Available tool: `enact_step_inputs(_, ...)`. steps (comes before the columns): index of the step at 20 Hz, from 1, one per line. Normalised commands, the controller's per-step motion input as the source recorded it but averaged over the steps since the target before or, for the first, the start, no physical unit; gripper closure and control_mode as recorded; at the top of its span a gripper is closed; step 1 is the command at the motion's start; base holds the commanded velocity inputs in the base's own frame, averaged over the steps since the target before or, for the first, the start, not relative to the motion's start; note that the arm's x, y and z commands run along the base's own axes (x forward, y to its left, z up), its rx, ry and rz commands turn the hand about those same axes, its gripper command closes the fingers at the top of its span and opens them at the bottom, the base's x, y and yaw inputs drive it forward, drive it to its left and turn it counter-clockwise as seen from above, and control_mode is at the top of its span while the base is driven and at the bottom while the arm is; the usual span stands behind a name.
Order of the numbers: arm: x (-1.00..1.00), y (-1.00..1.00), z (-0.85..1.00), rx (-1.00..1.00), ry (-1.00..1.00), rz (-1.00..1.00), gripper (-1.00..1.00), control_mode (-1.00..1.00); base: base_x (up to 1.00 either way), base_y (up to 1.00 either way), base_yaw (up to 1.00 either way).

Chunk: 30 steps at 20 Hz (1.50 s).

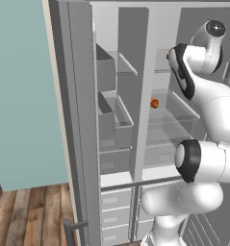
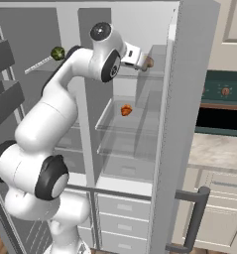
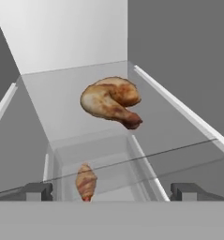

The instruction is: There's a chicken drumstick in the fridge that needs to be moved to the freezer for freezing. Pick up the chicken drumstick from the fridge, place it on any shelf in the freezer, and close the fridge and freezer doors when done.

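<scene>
I was lining up on the drumstick (image 3: 111,102) lying on the fridge's glass shelf (image 3: 179,136); gripper (image 3: 111,191) spread wide, empty. Next, I judged, advance and close.

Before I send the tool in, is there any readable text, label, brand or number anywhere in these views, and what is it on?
None readable: no words, numbers or brand marks on the fridge, the freezer, their doors, the chicken drumstick or the dark green oven. The oven's small round orange mark is too small to read.
</scene>
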Motion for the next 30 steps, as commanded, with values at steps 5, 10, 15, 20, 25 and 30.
enact_step_inputs(5, 0.32, -0.1, 0.0, 0.0, 0.0, 0.03, -1.0, -1.0, 0.0, 0.0, 0.0)
enact_step_inputs(10, 0.23, -0.12, 0.0, 0.0, 0.0, 0.05, -1.0, -1.0, 0.0, 0.0, 0.0)
enact_step_inputs(15, 0.22, -0.1, -0.02, -0.02, 0.0, 0.05, -1.0, -1.0, 0.0, 0.0, 0.0)
enact_step_inputs(20, 0.2, -0.08, -0.05, -0.02, 0.0, 0.04, -1.0, -1.0, 0.0, 0.0, 0.0)
enact_step_inputs(25, 0.24, -0.07, -0.15, 0.0, 0.0, 0.04, -1.0, -1.0, 0.0, 0.0, 0.0)
enact_step_inputs(30, 0.12, 0.0, -0.05, 0.0, 0.0, 0.04, -1.0, -1.0, 0.0, 0.0, 0.0)
